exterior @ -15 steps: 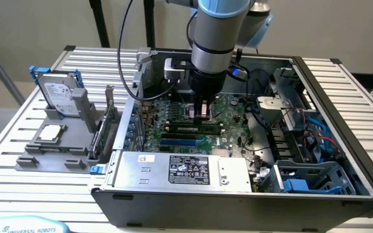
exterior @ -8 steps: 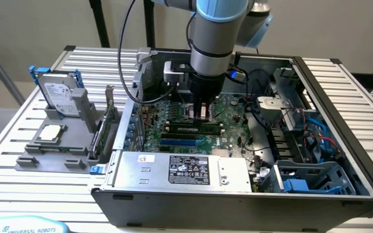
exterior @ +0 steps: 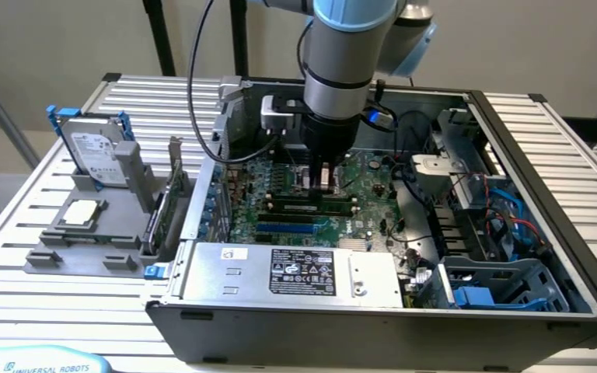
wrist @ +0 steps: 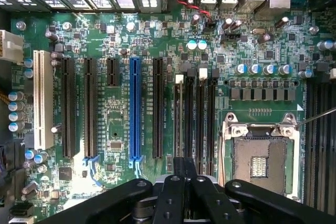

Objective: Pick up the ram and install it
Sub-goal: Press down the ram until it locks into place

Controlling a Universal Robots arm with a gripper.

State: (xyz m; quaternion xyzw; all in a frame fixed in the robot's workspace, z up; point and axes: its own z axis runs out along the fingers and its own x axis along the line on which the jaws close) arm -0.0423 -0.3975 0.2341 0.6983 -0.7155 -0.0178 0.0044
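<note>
The ram point(exterior: 306, 207) is a thin green stick lying along a memory slot on the motherboard point(exterior: 277, 175), inside the open computer case point(exterior: 382, 326). In the wrist view the ram point(wrist: 178, 116) is edge-on in the first of several parallel black slots, with a white latch at its far end. My gripper point(exterior: 325, 180) hangs straight down over the board, just behind the stick in the exterior view. Its two fingers point(wrist: 178, 167) are pressed together, shut, at the near end of the memory slots, with nothing visible between them.
A silver power supply point(exterior: 288, 272) fills the case's front. The open processor socket point(wrist: 260, 156) lies beside the memory slots. Cables and a blue drive cage point(exterior: 496, 287) crowd the exterior view's right. A grey tray point(exterior: 44, 260) outside holds a hard drive point(exterior: 96, 155), a processor chip point(exterior: 81, 214) and an upright card point(exterior: 170, 194).
</note>
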